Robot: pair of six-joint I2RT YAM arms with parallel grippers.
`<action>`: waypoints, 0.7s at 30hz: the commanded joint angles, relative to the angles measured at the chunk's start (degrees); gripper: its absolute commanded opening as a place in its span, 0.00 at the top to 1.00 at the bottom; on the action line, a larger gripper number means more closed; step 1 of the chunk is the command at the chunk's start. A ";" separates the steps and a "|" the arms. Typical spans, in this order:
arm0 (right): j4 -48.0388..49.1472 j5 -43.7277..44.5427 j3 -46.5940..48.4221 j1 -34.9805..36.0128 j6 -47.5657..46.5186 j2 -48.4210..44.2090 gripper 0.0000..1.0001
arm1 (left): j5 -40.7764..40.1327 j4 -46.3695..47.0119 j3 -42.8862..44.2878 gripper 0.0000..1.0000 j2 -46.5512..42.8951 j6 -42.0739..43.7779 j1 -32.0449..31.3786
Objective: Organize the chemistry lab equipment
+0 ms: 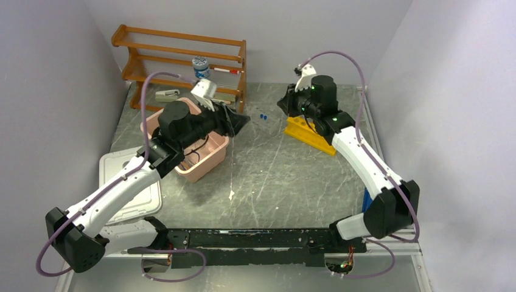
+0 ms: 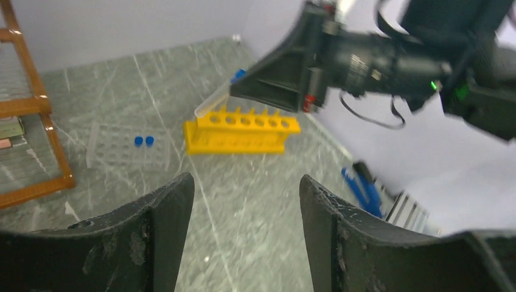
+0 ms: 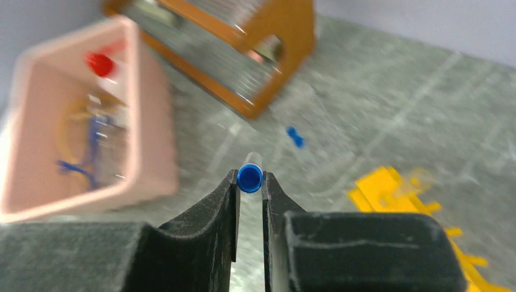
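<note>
My right gripper [image 3: 250, 182] is shut on a thin clear tube with a blue cap [image 3: 250, 176], held above the table. In the left wrist view that tube [image 2: 214, 100] slants down over the left end of the yellow holed rack [image 2: 240, 129]. The rack [image 1: 310, 135] lies on the table under the right arm. Two more blue caps sit in a clear plastic holder left of the rack. My left gripper [image 2: 246, 182] is open with nothing between its fingers. It hovers just right of the pink bin [image 1: 214, 163], pointing toward the rack.
The pink bin [image 3: 149, 131] holds a red-nozzled bottle [image 3: 100, 62], blue-framed goggles [image 3: 85, 164] and other small items. A wooden shelf [image 1: 182, 61] stands at the back left. A white lid [image 1: 115, 167] lies left of the bin. A blue item [image 2: 362, 188] lies at the table's right edge.
</note>
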 commanded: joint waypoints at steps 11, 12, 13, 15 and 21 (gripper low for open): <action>-2.47 17.77 -1.95 7.35 -20.81 12.64 0.98 | -1.75 -8.21 -1.81 0.33 -1.44 15.77 -3.99; -1.32 17.41 -2.23 7.50 -20.93 13.33 0.98 | -2.19 -8.32 -1.80 0.33 -1.59 15.85 -3.99; -0.67 16.89 -2.23 7.49 -21.03 14.15 0.98 | -2.70 -8.33 -1.95 0.32 -1.83 15.99 -3.99; 0.76 17.37 -2.07 7.53 -20.78 16.09 0.99 | -4.05 -8.06 -2.27 0.31 -2.19 16.28 -3.99; 5.18 17.90 -2.11 7.10 -19.49 21.06 0.99 | -4.97 -8.00 -1.72 0.30 -1.91 16.54 -3.98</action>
